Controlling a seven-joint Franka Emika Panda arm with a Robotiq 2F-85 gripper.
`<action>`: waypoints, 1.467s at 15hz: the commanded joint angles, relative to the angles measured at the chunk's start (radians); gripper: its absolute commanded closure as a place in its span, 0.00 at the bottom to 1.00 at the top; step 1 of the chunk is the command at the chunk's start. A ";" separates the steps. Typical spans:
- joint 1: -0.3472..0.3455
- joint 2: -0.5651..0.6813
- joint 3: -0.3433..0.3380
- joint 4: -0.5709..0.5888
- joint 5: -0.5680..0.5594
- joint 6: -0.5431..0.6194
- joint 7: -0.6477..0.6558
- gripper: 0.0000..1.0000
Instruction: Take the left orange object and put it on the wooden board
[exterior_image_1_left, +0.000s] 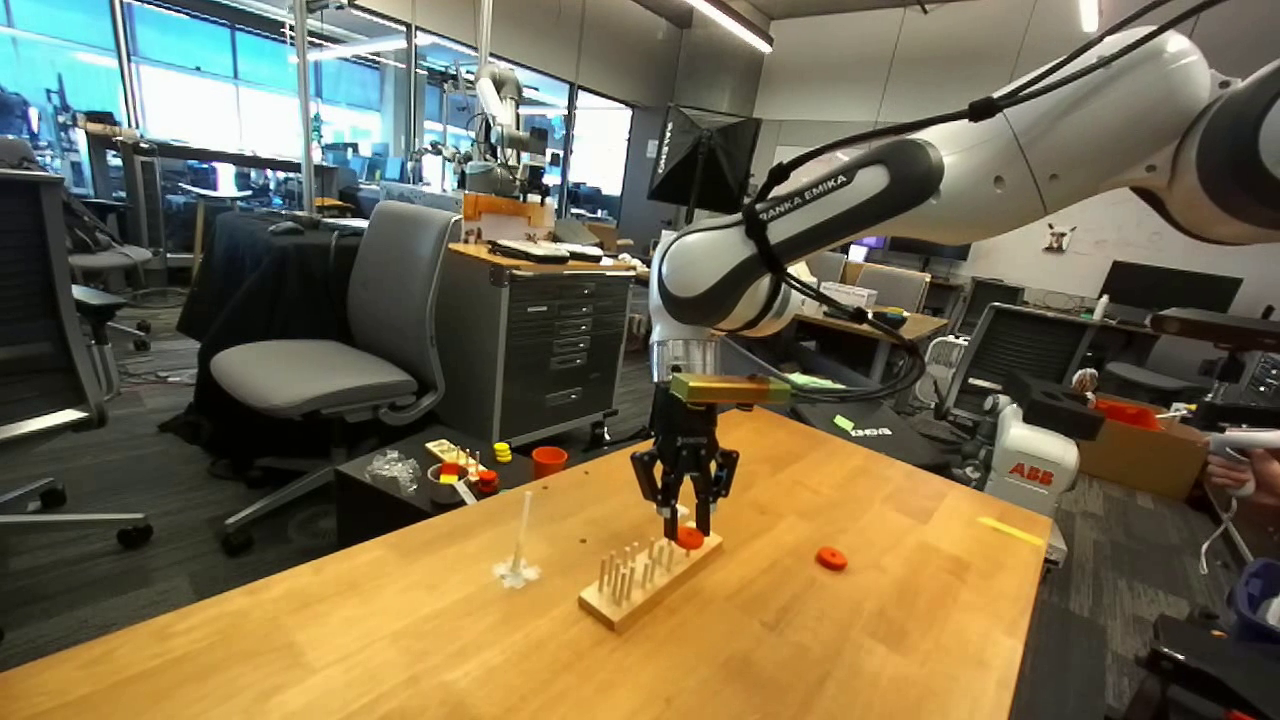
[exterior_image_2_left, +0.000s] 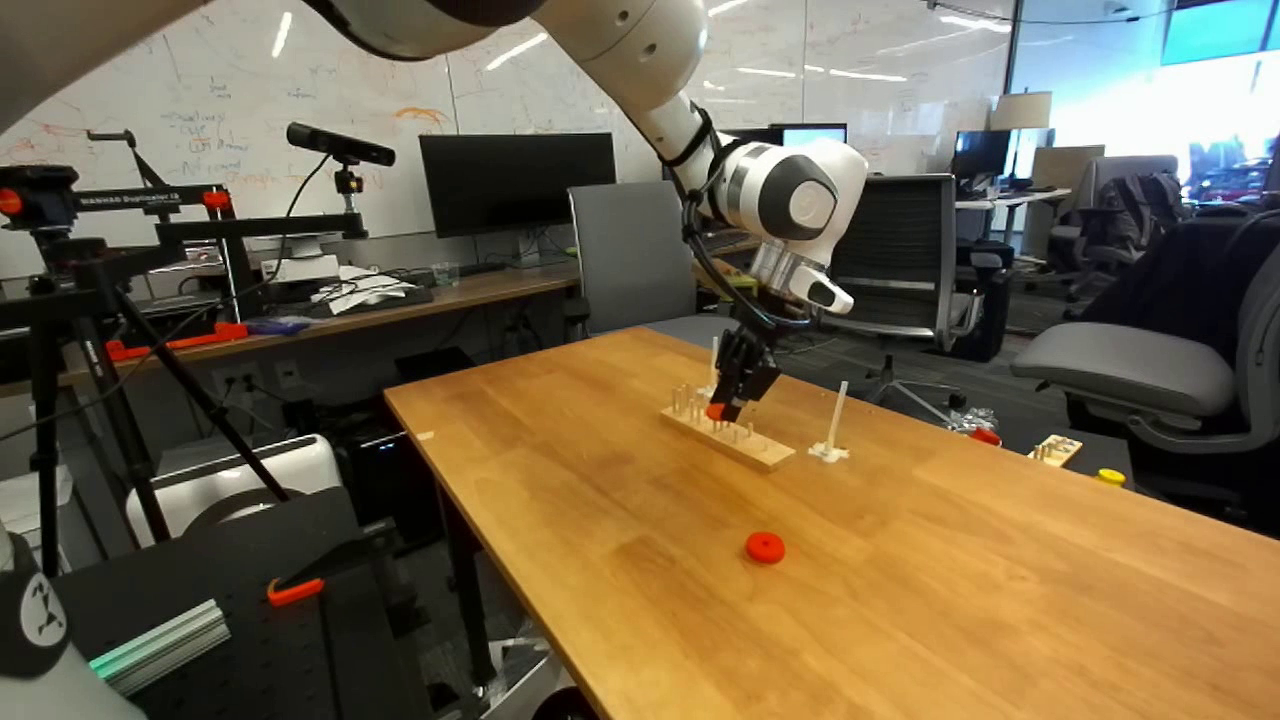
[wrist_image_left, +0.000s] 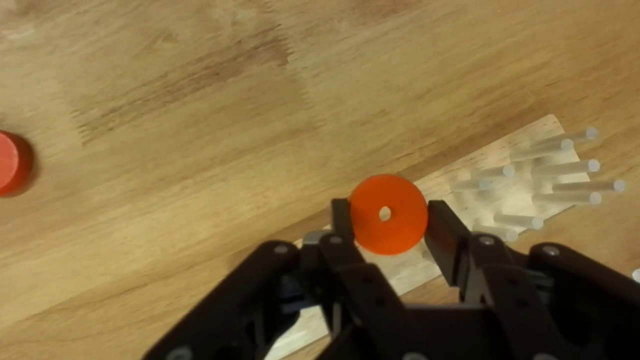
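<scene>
Below centre in both exterior views, the black two-fingered gripper (exterior_image_1_left: 687, 529) clasps the flat round orange-red disc (exterior_image_1_left: 690, 539) over the pale wooden pegged board (exterior_image_1_left: 656, 586). In the wrist view, right of centre, the disc (pierced mid-face) sits pinched from both sides.

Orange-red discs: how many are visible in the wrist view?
2: the held disc, in the gripper over the wooden board; the second disc, on the table, cropped at the left edge. The gripper might hide more.
</scene>
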 joint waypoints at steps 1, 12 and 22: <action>-0.006 0.034 -0.002 0.084 0.020 -0.062 0.014 0.83; -0.015 0.107 -0.014 0.180 0.013 -0.106 0.051 0.83; -0.027 0.163 -0.017 0.262 0.014 -0.159 0.070 0.83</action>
